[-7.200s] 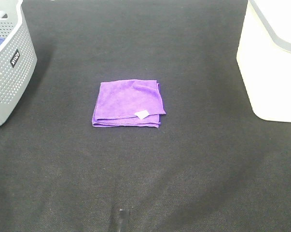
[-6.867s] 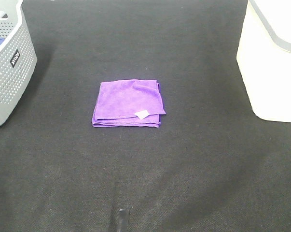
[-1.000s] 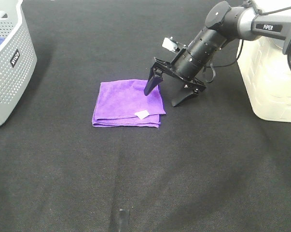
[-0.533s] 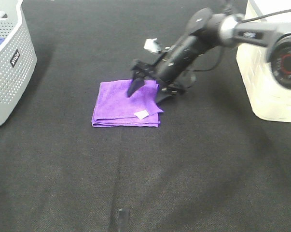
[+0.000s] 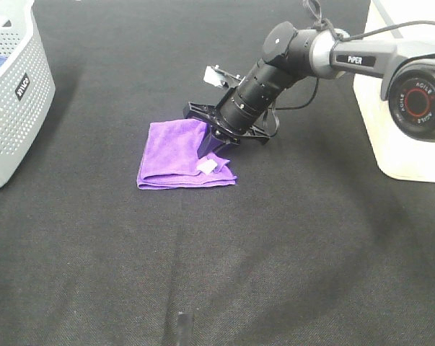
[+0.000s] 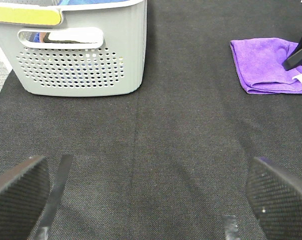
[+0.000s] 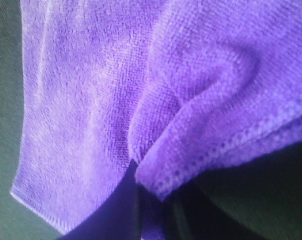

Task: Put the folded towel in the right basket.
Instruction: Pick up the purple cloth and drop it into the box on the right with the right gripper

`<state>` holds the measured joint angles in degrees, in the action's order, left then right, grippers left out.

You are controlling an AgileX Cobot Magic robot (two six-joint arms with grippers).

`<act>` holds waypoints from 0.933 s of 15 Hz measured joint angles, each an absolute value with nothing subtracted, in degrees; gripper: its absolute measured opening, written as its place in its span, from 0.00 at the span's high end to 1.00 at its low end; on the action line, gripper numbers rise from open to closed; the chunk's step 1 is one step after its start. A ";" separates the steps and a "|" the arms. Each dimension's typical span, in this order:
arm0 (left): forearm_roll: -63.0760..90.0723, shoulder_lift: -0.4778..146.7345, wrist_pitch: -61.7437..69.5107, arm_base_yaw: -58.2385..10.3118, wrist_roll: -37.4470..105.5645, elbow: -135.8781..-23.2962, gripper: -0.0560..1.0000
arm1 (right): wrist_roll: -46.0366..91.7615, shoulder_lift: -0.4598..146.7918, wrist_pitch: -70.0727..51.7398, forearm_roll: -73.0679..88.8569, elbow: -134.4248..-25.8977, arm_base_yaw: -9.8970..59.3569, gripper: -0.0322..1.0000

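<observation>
The folded purple towel [image 5: 172, 155] lies flat on the black mat near the centre, with a small white tag near its front right corner. My right gripper [image 5: 213, 141] reaches in from the right and is shut on the towel's right edge, which bunches up between its dark fingers in the right wrist view [image 7: 151, 200]. The towel [image 7: 85, 100] fills that view. The white right basket [image 5: 401, 122] stands at the right edge. My left gripper [image 6: 151, 200] is open and empty, high over the mat, far from the towel [image 6: 266, 65].
A grey perforated basket [image 5: 15, 94] with blue and white items stands at the left edge; it also shows in the left wrist view [image 6: 80, 55]. A small dark mark [image 5: 181, 326] sits on the mat at the front edge.
My right arm came in from the right, moved left over the towel's right edge and closed its jaws there. The edge has bunched and shifted slightly left.
</observation>
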<state>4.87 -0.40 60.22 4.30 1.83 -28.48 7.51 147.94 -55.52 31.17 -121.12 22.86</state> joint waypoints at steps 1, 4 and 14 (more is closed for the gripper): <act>4.87 -0.40 60.22 4.30 1.83 -28.48 0.01 | 7.51 146.51 -56.49 29.79 -120.61 22.86 0.88; 4.87 -0.40 60.22 4.30 1.83 -28.48 0.01 | 7.51 136.25 -60.79 27.10 -120.66 22.52 0.88; 4.87 -0.40 60.22 4.30 1.83 -28.48 0.01 | 8.08 119.23 -63.03 26.07 -133.38 -3.44 0.88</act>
